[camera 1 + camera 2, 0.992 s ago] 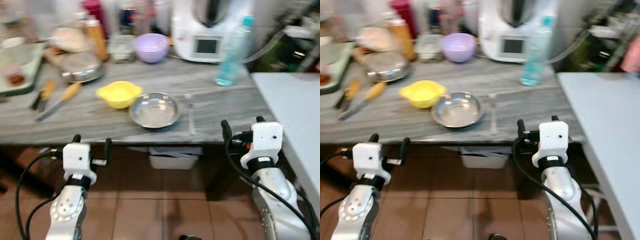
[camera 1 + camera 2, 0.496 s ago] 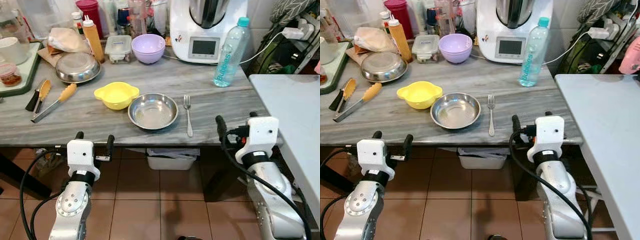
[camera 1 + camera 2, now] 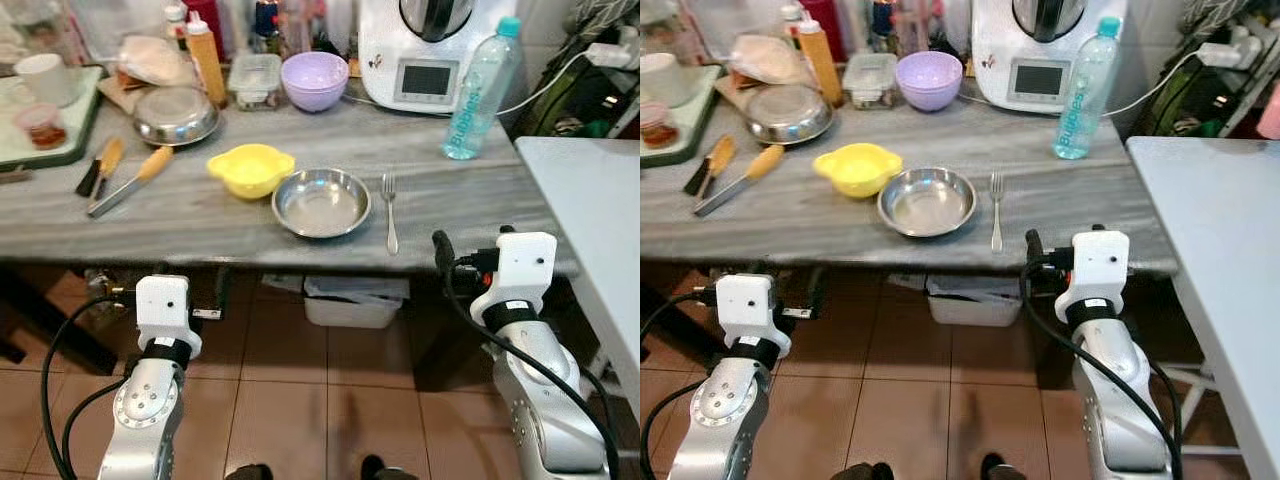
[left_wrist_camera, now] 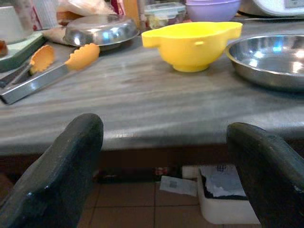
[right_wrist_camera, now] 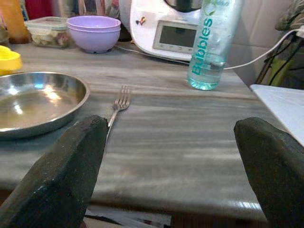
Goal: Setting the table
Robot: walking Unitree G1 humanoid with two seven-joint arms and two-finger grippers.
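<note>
On the grey wood-grain counter (image 3: 200, 225) a steel bowl (image 3: 321, 202) lies near the front edge. A fork (image 3: 390, 210) lies just to its right and a yellow bowl (image 3: 250, 169) to its left. My left gripper (image 4: 161, 166) is open and empty, level with the counter's front edge, facing the yellow bowl (image 4: 192, 45). My right gripper (image 3: 473, 245) is also open and empty. It stands just before the edge, pointing past the fork (image 5: 116, 107) toward the water bottle (image 5: 213, 42).
Further back stand a purple bowl (image 3: 314, 79), a white kitchen machine (image 3: 430, 55), a lidded box (image 3: 253, 78), a steel dish (image 3: 177, 115), tongs (image 3: 125, 183) and a green tray (image 3: 40, 110). A white table (image 3: 590, 200) adjoins on the right. A white bin (image 3: 355, 300) sits under the counter.
The blur of a second ago is gone and the whole picture has shifted, so the camera moved. Both grippers hold the same open pose before the counter edge.
</note>
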